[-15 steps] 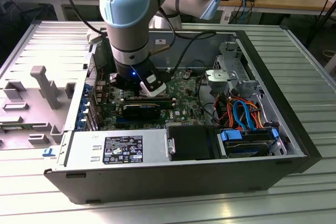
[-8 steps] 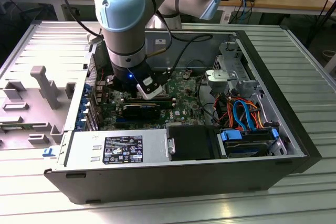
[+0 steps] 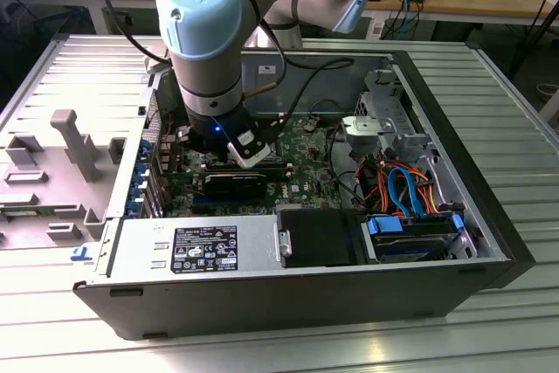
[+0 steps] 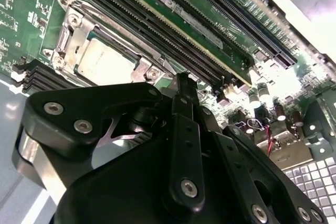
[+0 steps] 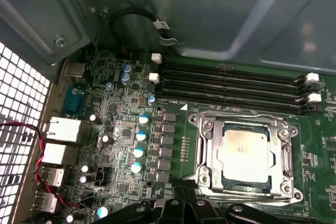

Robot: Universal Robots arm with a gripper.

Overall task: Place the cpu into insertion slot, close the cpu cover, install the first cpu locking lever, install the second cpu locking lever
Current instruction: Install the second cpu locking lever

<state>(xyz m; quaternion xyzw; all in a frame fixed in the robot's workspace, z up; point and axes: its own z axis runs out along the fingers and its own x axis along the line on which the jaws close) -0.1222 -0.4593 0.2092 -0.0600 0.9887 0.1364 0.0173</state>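
Four long black memory slots (image 5: 231,85) run beside the insertion slot (image 5: 205,153), where the cpu (image 5: 243,153), dull silver and square, lies flat under the thin steel cpu cover (image 5: 281,148). Just beside the socket hangs the matte black hand (image 4: 181,85), its bolted fingers drawn narrow together and gripping nothing. Motherboard print is too small to read.

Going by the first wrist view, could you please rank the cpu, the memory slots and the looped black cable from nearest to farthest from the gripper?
1. The cpu, seated in its socket just beyond the gripper.
2. The memory slots, past the socket.
3. The looped black cable, up against the case wall.
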